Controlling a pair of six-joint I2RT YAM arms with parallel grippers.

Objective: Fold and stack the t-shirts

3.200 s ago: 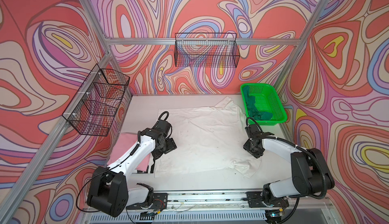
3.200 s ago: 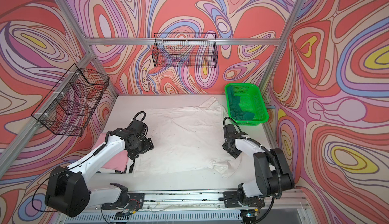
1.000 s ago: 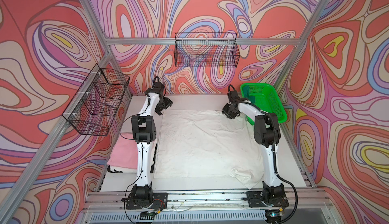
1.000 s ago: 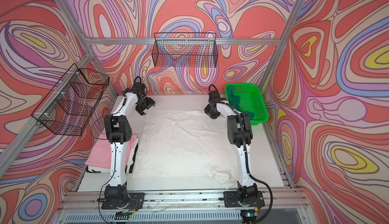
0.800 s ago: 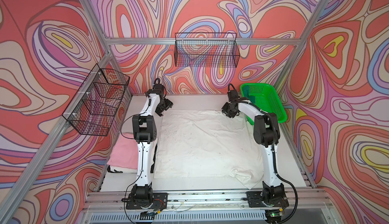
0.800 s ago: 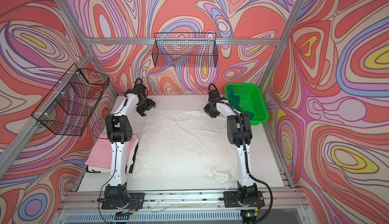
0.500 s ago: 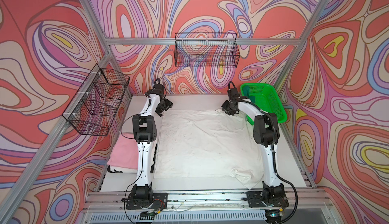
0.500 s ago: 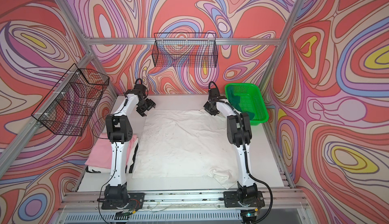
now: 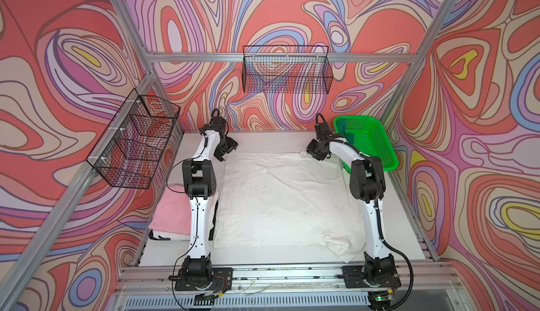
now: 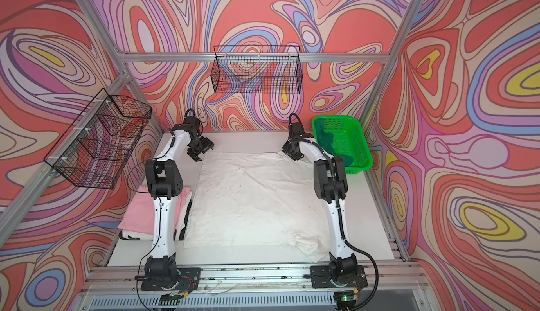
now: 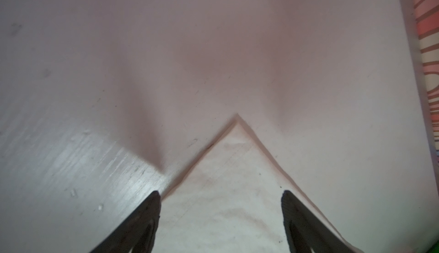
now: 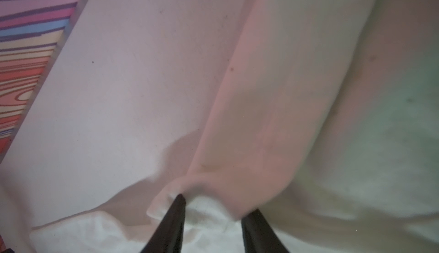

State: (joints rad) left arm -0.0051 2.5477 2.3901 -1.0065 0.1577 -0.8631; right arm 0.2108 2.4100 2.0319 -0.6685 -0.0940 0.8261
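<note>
Both arms have stretched from the sides of the white t-shirt (image 9: 280,195) to its far corners; it lies spread across the table (image 9: 263,140), left gripper (image 11: 219,193) gaping over one corner, right gripper (image 12: 217,204) straddling bunched cloth, grip unclear: folding looks about to begin

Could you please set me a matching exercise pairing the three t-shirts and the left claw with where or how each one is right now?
Things:
1 white t-shirt
2 pink t-shirt
3 dark green t-shirt
4 left claw

States:
A in the green basket
B open over a shirt corner
C spread out mid-table
D folded at the table's left edge

Pairs: 1-C, 2-D, 3-A, 4-B.
</note>
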